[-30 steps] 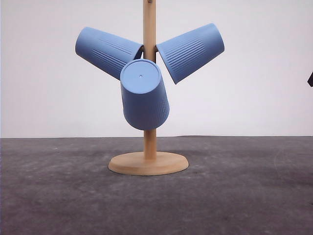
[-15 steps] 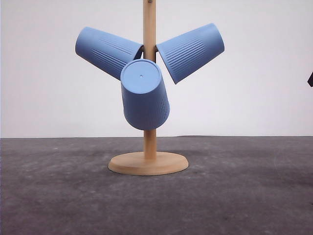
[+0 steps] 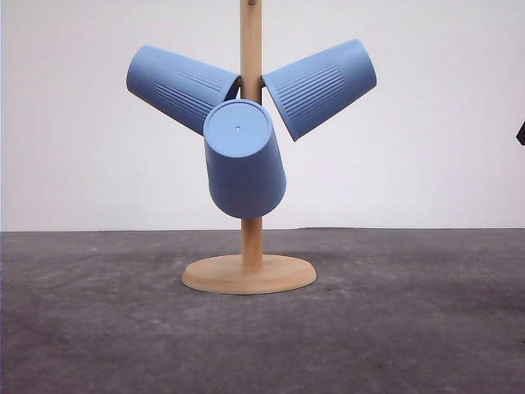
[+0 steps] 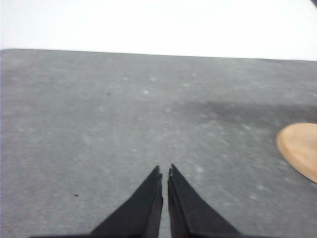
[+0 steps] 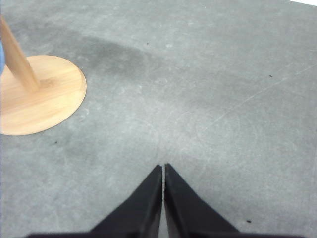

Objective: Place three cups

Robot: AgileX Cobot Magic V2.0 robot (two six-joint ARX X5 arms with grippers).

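The left gripper (image 4: 164, 172) has two matte black fingers (image 4: 143, 206), each a flat wedge that broadens toward the wrist and narrows to a sharp tip. The right gripper (image 5: 163, 168) is built the same: plain black, smooth-faced tapered fingers (image 5: 185, 208), no visible screws, cables or markings.

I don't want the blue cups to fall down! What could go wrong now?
1. The front cup hangs tilted on the wooden stand; a bump might knock it off.
2. The left cup and right cup sit close to it, so pulling one could jostle the others.
3. Both the left claw and right claw are shut, and must open before grabbing.
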